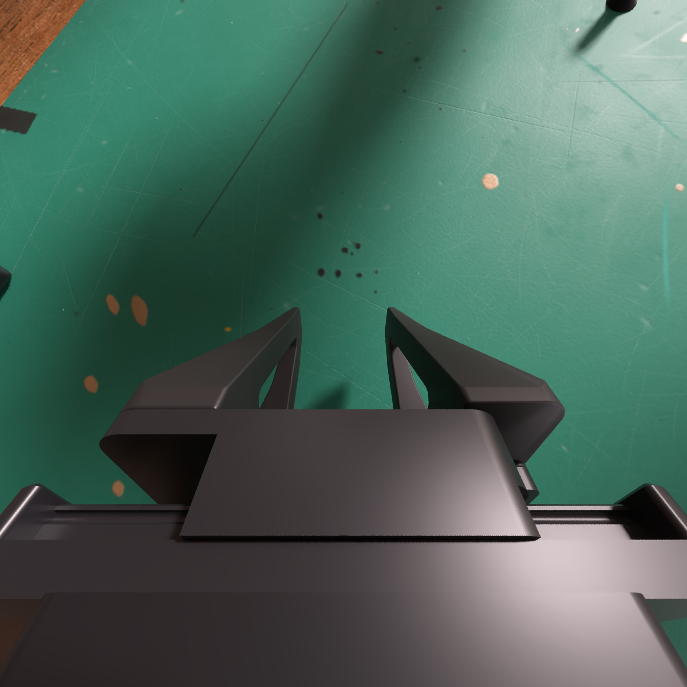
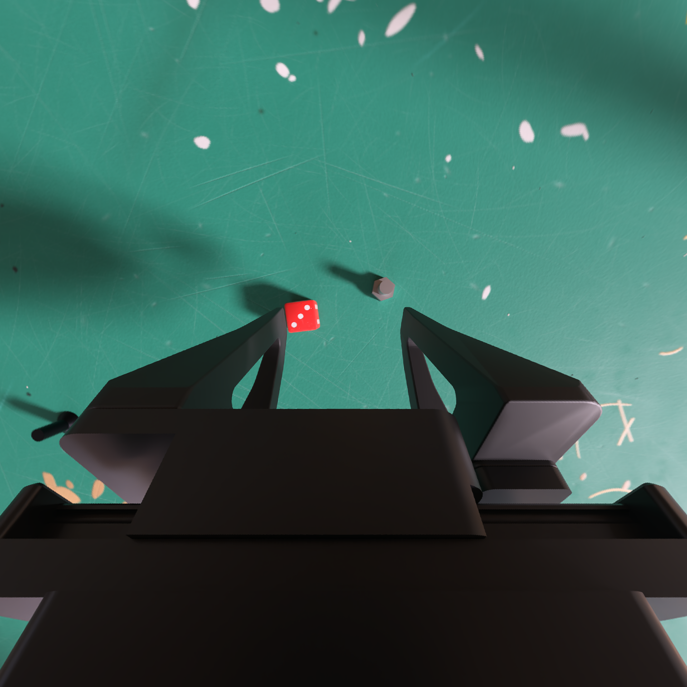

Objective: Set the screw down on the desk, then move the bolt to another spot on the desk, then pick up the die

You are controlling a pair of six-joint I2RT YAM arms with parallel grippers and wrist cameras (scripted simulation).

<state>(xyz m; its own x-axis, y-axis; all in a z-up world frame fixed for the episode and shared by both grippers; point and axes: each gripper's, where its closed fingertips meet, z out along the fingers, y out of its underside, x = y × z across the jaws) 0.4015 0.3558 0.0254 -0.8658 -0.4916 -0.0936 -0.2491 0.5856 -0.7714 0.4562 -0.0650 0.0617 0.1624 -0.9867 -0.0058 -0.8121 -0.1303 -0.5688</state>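
Note:
In the right wrist view a red die (image 2: 302,316) with white pips lies on the green desk mat, just right of my left fingertip (image 2: 279,316). My right gripper (image 2: 344,316) is open and empty above the mat. A grey hex-headed bolt (image 2: 383,288) stands on its head just beyond, apart from the die. A black screw (image 2: 54,427) stands on its head on the mat at the left, partly hidden behind the gripper body. In the left wrist view my left gripper (image 1: 342,316) is open and empty over bare mat. A black object (image 1: 621,5), perhaps the screw, shows at the top right edge.
The green mat (image 1: 483,260) is scratched and flecked with paint. A brown wooden desk edge (image 1: 29,37) shows at the top left of the left wrist view, with a black tape strip (image 1: 16,119) below it. Arm shadows cross the mat.

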